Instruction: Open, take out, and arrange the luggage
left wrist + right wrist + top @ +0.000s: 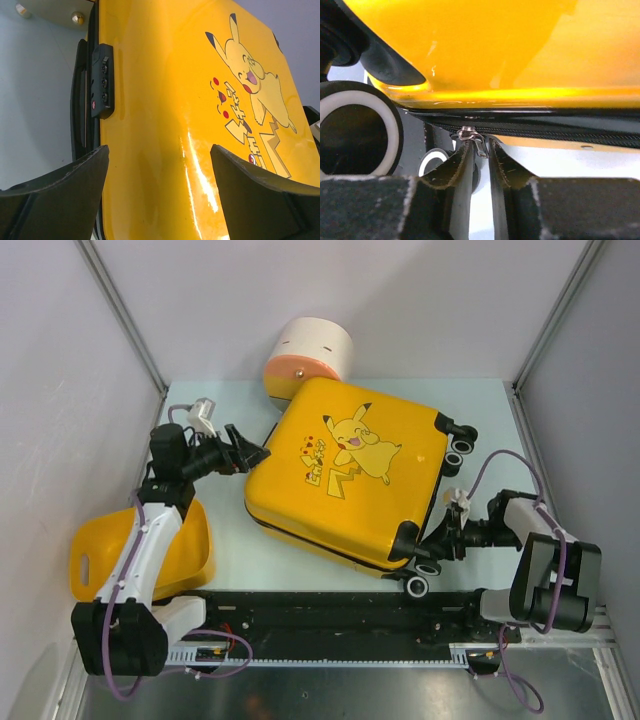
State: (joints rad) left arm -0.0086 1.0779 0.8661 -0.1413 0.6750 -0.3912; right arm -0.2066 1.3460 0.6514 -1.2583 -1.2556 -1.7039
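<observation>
The luggage [350,470], a glossy yellow suitcase with a Pikachu print, lies flat and closed on the table. My left gripper [250,452] is open at its left edge. In the left wrist view it [157,150] straddles the yellow shell [160,100] near the black combination lock [102,80] and side handle [79,100]. My right gripper [440,535] is at the wheel end. In the right wrist view its jaws [481,142] stand narrowly apart around the metal zipper pull [479,146], which hangs from the black zipper [545,131] under the shell [495,40] and rests against the left finger.
A cream-and-orange cylindrical container [310,355] stands behind the luggage. A plain yellow tub [150,550] lies at the near left beside my left arm. Suitcase wheels [355,127] are close to the left of my right gripper. White walls enclose the table.
</observation>
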